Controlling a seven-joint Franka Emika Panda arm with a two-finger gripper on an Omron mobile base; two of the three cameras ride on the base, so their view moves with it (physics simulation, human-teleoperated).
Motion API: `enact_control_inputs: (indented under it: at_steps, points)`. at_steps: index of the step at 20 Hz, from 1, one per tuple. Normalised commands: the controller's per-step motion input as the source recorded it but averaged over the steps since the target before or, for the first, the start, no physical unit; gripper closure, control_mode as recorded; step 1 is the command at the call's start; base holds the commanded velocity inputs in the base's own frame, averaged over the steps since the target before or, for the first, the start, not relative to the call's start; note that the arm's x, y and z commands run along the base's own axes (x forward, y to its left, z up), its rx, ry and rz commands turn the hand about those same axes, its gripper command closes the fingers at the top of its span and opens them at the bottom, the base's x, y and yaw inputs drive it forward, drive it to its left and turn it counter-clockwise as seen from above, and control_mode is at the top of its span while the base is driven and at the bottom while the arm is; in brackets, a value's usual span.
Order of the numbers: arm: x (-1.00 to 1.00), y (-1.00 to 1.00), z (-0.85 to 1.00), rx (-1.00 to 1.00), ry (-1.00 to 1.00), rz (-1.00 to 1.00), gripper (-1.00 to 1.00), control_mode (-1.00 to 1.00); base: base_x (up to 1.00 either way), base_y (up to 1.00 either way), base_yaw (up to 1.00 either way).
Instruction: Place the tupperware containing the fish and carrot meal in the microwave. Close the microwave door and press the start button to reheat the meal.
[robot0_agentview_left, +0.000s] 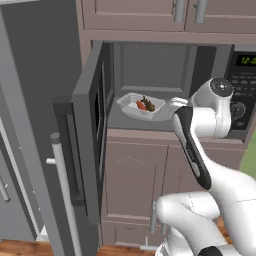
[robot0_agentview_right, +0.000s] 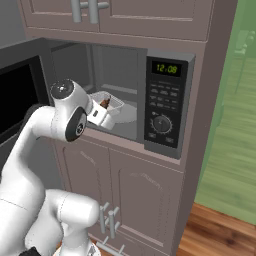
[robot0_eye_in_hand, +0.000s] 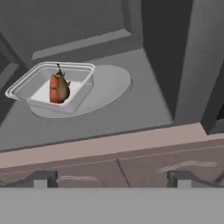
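While the microwave door (robot0_agentview_left: 90, 135) stands open at the left, the gripper (robot0_eye_in_hand: 111, 178) waits empty in front of the microwave (robot0_agentview_right: 150, 100).
Its fingers (robot0_eye_in_hand: 41, 178) are spread wide and hold nothing, near the cabinet edge below the cavity. Farther in, the tupperware (robot0_eye_in_hand: 52, 87) with the fish and carrot meal (robot0_eye_in_hand: 58, 87) sits on the left part of the round glass plate (robot0_eye_in_hand: 109, 83), well apart from the fingers.

Microwave door (robot0_agentview_right: 17, 95) cut by left edge; arm hides part of tupperware (robot0_agentview_right: 107, 106); keypad labels unreadable.
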Motion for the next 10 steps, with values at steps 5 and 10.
enact_control_inputs:
  at_steps: [5,10]
  points:
    - [-0.95,0.51,0.21,-0.39,0.04,0.31,-1.00,-1.00,0.00,0.00,0.00]
    - [-0.92,0.40,0.35,-0.37,0.10,0.23,-1.00,-1.00,0.00,0.00,0.00]
